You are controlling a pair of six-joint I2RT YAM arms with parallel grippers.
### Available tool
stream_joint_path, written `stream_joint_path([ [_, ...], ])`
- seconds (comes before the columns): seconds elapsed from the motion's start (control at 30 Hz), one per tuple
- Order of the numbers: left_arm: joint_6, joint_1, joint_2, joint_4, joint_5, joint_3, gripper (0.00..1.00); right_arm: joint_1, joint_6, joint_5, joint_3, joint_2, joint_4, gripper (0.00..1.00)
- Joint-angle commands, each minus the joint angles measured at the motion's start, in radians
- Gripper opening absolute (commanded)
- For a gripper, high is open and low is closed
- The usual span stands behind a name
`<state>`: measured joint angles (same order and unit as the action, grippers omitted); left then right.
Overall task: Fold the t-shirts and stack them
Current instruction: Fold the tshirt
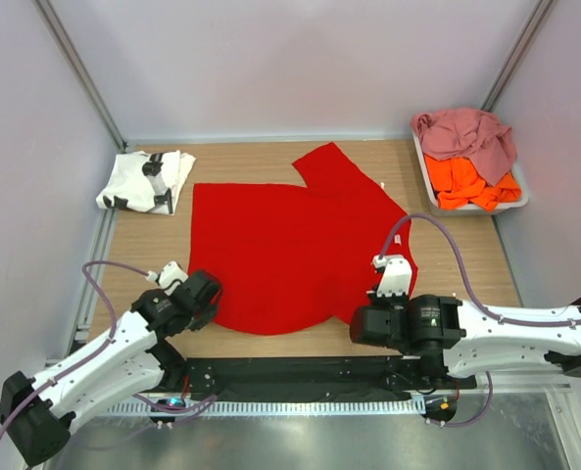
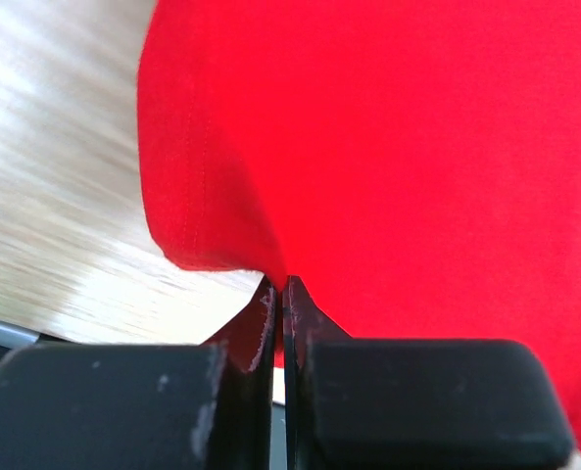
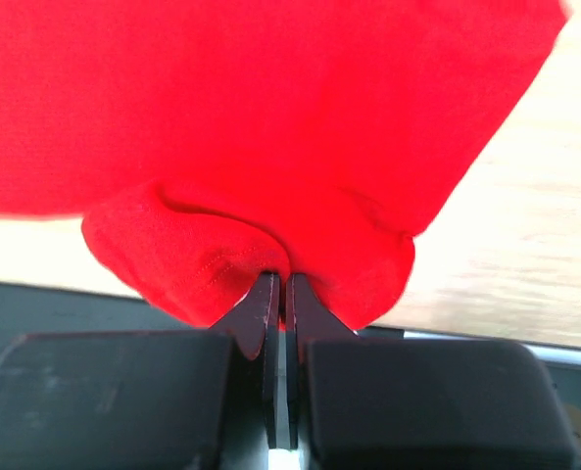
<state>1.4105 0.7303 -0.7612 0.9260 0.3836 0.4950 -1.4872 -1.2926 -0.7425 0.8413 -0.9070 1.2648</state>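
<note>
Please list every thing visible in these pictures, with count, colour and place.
red t-shirt: 1, bright red, spread out, centre
white t-shirt: 1, white with black print, folded, far left
tray: 1, pale, far right
pink t-shirt: 1, dusty pink, crumpled in the tray
orange t-shirt: 1, orange, in the tray, nearer side
table: 1, light wood, under everything
left gripper: 1, black, shut on the red t-shirt's near left edge
right gripper: 1, black, shut on its near right edge

The table (image 1: 143, 250) is viewed from high above and behind; the red shirt (image 1: 290, 255) is seen close-up, facing forward, from both wrists.
</note>
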Motion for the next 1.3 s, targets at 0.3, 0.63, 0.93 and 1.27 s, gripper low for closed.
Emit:
stream_joint_path([
  [0.3, -0.409, -0.184, -0.156, -0.042, -0.074, 0.227, 0.0, 0.447, 0.587, 0.043, 0.199, -0.15, -0.303, 0.01],
  [0.63, -0.64, -0.35, -0.407, -0.147, -0.195, 0.368, 0.0, 0.683, 0.838, 0.111, 0.258, -0.326, -0.481, 0.01],
  [0.93, -0.716, -0.391, -0.615, -0.181, -0.235, 0.487, 0.0, 0.794, 0.983, 0.133, 0.349, -0.458, -0.542, 0.01],
  [1.27, -0.751, -0.453, -0.786, -0.138, -0.212, 0.64, 0.21, 0.893, 1.084, 0.15, 0.427, -0.668, -0.637, 0.03],
])
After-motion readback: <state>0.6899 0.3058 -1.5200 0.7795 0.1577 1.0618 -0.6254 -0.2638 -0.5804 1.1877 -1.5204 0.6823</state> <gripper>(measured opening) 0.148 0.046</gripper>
